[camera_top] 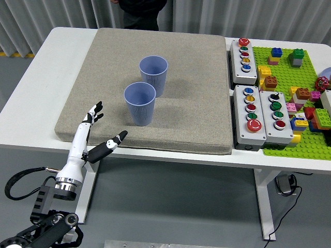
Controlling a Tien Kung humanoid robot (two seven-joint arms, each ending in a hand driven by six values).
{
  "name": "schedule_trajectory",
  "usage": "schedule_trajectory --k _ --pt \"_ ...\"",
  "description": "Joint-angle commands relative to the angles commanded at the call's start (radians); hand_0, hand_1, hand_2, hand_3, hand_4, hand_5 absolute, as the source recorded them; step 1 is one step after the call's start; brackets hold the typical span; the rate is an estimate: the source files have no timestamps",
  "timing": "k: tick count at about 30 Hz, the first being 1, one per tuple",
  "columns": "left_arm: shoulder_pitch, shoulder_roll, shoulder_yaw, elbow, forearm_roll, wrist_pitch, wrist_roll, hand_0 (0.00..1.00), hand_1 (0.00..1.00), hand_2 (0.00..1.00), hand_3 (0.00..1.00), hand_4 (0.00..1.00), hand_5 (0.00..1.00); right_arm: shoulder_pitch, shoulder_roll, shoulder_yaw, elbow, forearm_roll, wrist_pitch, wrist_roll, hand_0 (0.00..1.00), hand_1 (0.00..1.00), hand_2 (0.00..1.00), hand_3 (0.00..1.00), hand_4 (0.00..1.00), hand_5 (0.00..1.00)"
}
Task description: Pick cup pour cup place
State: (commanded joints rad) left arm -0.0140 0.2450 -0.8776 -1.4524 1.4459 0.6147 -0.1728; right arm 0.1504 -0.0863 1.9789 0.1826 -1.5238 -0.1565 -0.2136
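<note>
Two blue paper cups stand upright on the grey mat [181,93]. The near cup [139,103] is just in front of the far cup [153,75]; they look close or touching. My left hand [98,132] is over the mat's near left edge, fingers spread, thumb pointing right, holding nothing. It is to the left of and nearer than the near cup, apart from it. The right arm is out of view.
Three grey button boxes [249,116] sit right of the mat. A green baseplate [289,72] with several loose bricks is at the far right. A person in dark clothes [135,9] stands at the table's far side.
</note>
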Motion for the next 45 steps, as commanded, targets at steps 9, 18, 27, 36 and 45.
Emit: schedule_trajectory --k 9,18,27,36,45 --pt "-0.088 -0.042 0.052 0.087 0.056 -0.007 0.041 0.917 0.92 0.998 0.998 0.948 0.486 0.004 0.001 -0.007 -0.001 0.015 -0.004 0.003 0.694 0.628 0.593 0.587 0.002 0.295" --pt "-0.132 -0.064 0.049 0.126 0.059 -0.031 0.052 0.92 0.922 0.998 0.998 0.956 0.491 0.004 0.001 -0.008 -0.001 0.016 -0.005 0.003 0.693 0.628 0.591 0.587 0.002 0.294" --pt "-0.174 -0.08 0.062 0.171 0.066 -0.042 0.066 0.921 0.923 0.998 0.998 0.957 0.497 0.003 0.004 -0.011 0.0 0.02 -0.007 0.0 0.693 0.628 0.591 0.587 0.002 0.288" --pt "-0.214 -0.092 0.035 0.232 0.047 -0.052 0.066 0.923 0.926 0.998 0.998 0.959 0.505 0.002 0.006 -0.02 0.0 0.029 -0.008 -0.002 0.693 0.628 0.593 0.587 0.002 0.286" --pt "-0.231 -0.1 0.031 0.268 0.005 -0.059 0.064 0.922 0.926 0.998 0.998 0.96 0.51 0.003 0.006 -0.02 0.0 0.027 -0.006 -0.002 0.693 0.627 0.593 0.587 0.002 0.287"
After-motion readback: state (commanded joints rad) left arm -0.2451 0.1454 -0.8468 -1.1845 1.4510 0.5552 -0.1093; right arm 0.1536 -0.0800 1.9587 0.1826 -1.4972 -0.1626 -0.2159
